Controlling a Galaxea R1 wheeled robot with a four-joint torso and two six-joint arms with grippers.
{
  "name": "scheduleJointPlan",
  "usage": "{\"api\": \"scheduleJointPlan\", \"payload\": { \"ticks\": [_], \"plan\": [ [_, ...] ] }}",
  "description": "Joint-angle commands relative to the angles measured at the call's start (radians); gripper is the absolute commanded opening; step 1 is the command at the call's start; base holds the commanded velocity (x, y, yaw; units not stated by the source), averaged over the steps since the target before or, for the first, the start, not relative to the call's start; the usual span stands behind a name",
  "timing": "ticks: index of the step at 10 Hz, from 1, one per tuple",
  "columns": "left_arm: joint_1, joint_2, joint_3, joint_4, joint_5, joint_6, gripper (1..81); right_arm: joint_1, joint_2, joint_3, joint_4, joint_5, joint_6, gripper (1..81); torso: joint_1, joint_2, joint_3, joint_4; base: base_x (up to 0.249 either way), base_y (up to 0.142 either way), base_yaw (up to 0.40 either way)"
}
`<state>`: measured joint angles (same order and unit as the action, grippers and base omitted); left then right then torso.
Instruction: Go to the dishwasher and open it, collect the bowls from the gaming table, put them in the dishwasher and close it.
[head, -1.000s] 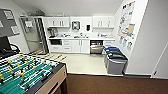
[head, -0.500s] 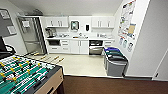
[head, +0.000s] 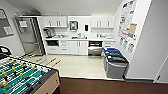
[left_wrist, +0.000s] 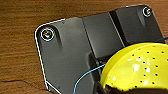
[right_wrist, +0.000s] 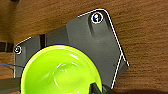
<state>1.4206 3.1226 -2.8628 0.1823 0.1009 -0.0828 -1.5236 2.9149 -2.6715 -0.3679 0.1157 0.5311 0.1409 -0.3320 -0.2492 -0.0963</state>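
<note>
Bowls ride at both wrists: yellow bowl (left_wrist: 137, 68) left, green bowl (right_wrist: 61, 71) right; light, stiff, slick plastic, best pinched at the rim. Jaws' state: cannot tell.

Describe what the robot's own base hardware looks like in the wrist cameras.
Both wrist views show the robot's base below, a dark grey plate with rounded corners, a pale edge line and round ringed fittings. A thin blue cable crosses the left one. The plate looks alike in the right one.
</note>
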Motion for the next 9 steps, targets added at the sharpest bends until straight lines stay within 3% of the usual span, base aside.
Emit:
{"api": "scheduleJointPlan", "payload": {
  "ticks": [1, 9],
  "plan": [
    [-0.055, 0.004, -0.001, 0.008, 0.054, 0.0, 1.0, 0.044, -0.015, -0.002, -0.002, -0.039, 0.0, 1.0, 0.0, 0.0, 0.0, 0.0, 0.163, -0.093, 0.0],
    [-0.055, 0.004, -0.001, 0.008, 0.054, 0.0, 1.0, 0.042, -0.015, -0.002, -0.003, -0.038, 0.0, 1.0, 0.0, 0.0, 0.0, 0.0, 0.163, -0.076, 0.0]
  ]
}}
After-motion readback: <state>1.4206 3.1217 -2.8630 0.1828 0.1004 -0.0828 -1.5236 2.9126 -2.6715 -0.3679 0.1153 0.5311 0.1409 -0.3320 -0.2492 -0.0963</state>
